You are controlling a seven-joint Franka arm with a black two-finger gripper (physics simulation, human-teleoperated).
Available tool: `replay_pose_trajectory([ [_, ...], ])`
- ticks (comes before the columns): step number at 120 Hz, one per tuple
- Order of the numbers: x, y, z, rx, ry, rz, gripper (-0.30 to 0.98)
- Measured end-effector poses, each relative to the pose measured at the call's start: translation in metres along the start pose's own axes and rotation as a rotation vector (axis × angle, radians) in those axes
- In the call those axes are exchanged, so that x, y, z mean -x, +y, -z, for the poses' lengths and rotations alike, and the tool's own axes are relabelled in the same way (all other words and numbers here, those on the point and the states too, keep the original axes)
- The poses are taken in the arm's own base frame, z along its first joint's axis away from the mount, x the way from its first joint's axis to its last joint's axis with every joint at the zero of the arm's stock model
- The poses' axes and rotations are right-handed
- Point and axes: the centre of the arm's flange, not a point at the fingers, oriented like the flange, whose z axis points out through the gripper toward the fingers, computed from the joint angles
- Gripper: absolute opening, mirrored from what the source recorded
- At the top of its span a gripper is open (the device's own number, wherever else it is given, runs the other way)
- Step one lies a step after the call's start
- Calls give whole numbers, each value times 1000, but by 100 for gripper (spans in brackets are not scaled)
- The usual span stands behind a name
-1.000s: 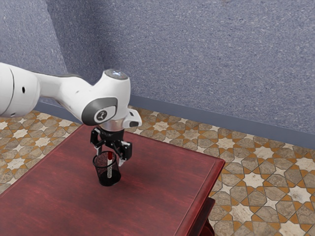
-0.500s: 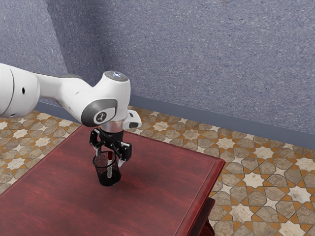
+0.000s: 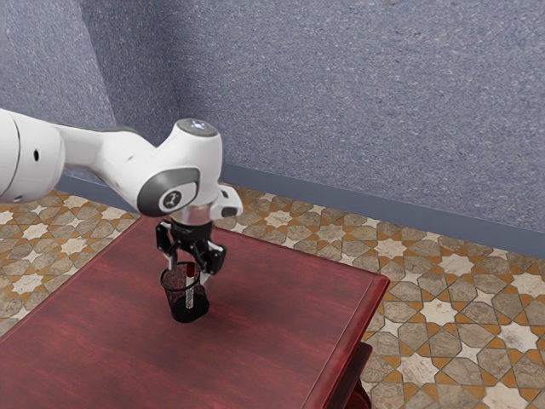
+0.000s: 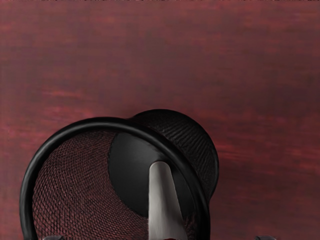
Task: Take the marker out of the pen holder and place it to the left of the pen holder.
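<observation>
Marker point(image 3: 190, 296): standing inside the pen holder point(image 3: 181, 308), its lower part showing dimly through the mesh in the exterior view; its upper end is running out of the wrist view at the lower edge.
Marker's look: its pale grey-white body is leaning slightly, narrowing toward a rounded end down in the holder; its red end is pointing up near the rim.
Gripper point(image 3: 189, 273): hanging over the pen holder, wide, holding nothing; its two fingers point(image 4: 53, 238) are standing well apart, the marker lying between them and touching neither.
Fingertips: peeking in as dark slivers at the wrist view's lower edge, the rest being cut off.
Pen holder: standing upright, its black rim circling a mesh wall; the near part of the rim is falling outside the wrist view.
Table point(image 3: 255, 358): bearing the holder on its red top, running out of the exterior view below.
Arm point(image 3: 98, 153): reaching in from the exterior view's left, its base being cut off.
Count: one marker, one pen holder, one table, one arm are showing.
</observation>
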Motion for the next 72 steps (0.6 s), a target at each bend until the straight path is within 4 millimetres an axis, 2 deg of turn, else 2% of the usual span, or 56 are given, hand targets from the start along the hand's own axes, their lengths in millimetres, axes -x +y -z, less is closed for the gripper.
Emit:
replay_pose_trajectory([
  [16, 0, -5, 6, 4, 8, 8, 28],
  [30, 0, -5, 7, 4, 9, 6, 17],
  [72, -2, -2, 6, 13, 26, 2, 6],
])
